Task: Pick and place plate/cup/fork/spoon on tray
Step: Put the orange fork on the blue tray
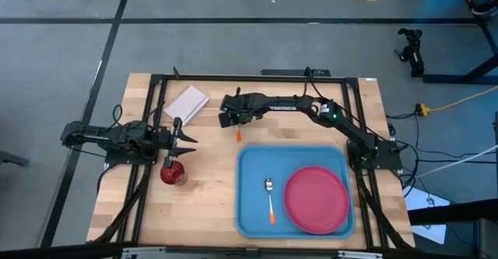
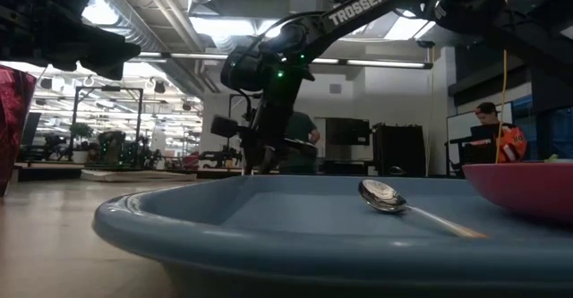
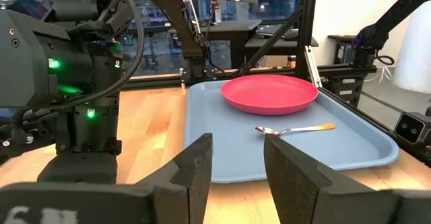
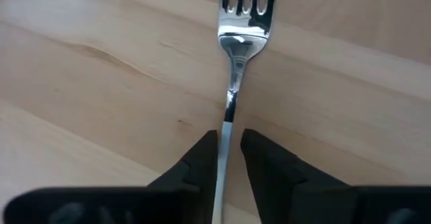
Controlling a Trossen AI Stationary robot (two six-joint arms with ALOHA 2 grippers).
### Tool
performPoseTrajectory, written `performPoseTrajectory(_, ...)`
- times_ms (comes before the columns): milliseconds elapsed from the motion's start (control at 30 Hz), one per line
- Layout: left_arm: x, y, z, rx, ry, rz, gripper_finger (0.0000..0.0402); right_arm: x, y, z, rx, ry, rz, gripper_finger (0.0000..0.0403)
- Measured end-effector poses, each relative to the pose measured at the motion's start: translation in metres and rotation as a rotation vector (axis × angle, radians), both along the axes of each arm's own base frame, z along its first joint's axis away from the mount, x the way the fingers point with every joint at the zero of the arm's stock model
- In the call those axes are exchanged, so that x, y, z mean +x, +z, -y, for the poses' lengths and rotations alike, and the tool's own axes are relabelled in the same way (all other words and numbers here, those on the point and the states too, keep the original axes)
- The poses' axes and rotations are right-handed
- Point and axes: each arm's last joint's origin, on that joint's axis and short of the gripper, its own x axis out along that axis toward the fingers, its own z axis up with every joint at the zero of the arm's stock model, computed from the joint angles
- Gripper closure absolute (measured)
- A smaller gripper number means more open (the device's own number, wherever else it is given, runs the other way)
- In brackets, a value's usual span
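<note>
The fork (image 4: 237, 42) is between the fingers of my right gripper (image 4: 229, 143), which is still part open around it over the bare wood at the table's far middle (image 1: 232, 123). Its orange handle tip (image 1: 238, 135) sticks out toward the near edge. The light-blue tray (image 1: 253, 212) lies at the near right. The pink-red plate (image 1: 317, 199) and the spoon (image 1: 269, 197) lie flat in it. The dark red cup (image 1: 173, 173) stands on the table just nearer than my left gripper (image 1: 189, 138), which is open and empty (image 3: 239, 177). My right gripper has the fork's thin metal shaft (image 4: 229, 116) between its two fingers, a little behind the tined head. The fingers come from above, one on each side of the shaft. Whether the fork is clear of the wood I cannot tell.
A small pale pad (image 1: 187, 102) lies at the far left, between the two grippers. The left wrist view shows the tray (image 3: 222, 150) with the plate (image 3: 269, 93) and the spoon (image 3: 293, 129). A person sits in the room behind the table (image 2: 492, 132).
</note>
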Motion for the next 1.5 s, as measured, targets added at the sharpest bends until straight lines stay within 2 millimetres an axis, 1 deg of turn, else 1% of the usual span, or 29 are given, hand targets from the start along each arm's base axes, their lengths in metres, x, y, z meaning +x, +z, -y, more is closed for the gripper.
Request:
performPoseTrajectory(333, 0.000, 0.000, 0.000, 0.000, 0.000, 0.000, 0.0275, -0.005, -0.001, 0.000, 0.014, -0.039, -0.045, 0.0323)
performPoseTrajectory(733, 0.000, 0.000, 0.000, 0.000, 0.000, 0.000, 0.0275, -0.009, -0.003, -0.001, 0.009, -0.030, -0.090, 0.0324)
performPoseTrajectory(933, 0.000, 0.000, 0.000, 0.000, 0.000, 0.000, 0.0275, -0.010, -0.003, -0.001, 0.008, -0.023, -0.108, 0.0333)
performPoseTrajectory(1033, 0.000, 0.000, 0.000, 0.000, 0.000, 0.000, 0.0275, -0.011, -0.003, -0.001, 0.003, -0.003, -0.115, 0.0344)
performPoseTrajectory(1200, 0.000, 0.000, 0.000, 0.000, 0.000, 0.000, 0.0275, -0.011, -0.003, -0.001, -0.003, 0.024, -0.125, 0.0388)
performPoseTrajectory(1233, 0.000, 0.000, 0.000, 0.000, -0.001, 0.000, 0.0275, -0.011, -0.003, -0.001, -0.003, 0.028, -0.125, 0.0392)
performPoseTrajectory(1367, 0.000, 0.000, 0.000, 0.000, -0.001, 0.000, 0.0275, -0.011, -0.002, -0.001, -0.005, 0.037, -0.127, 0.0389)
performPoseTrajectory(1500, 0.000, 0.000, 0.000, 0.000, -0.001, 0.000, 0.0275, -0.011, 0.003, -0.001, -0.009, 0.044, -0.117, 0.0394)
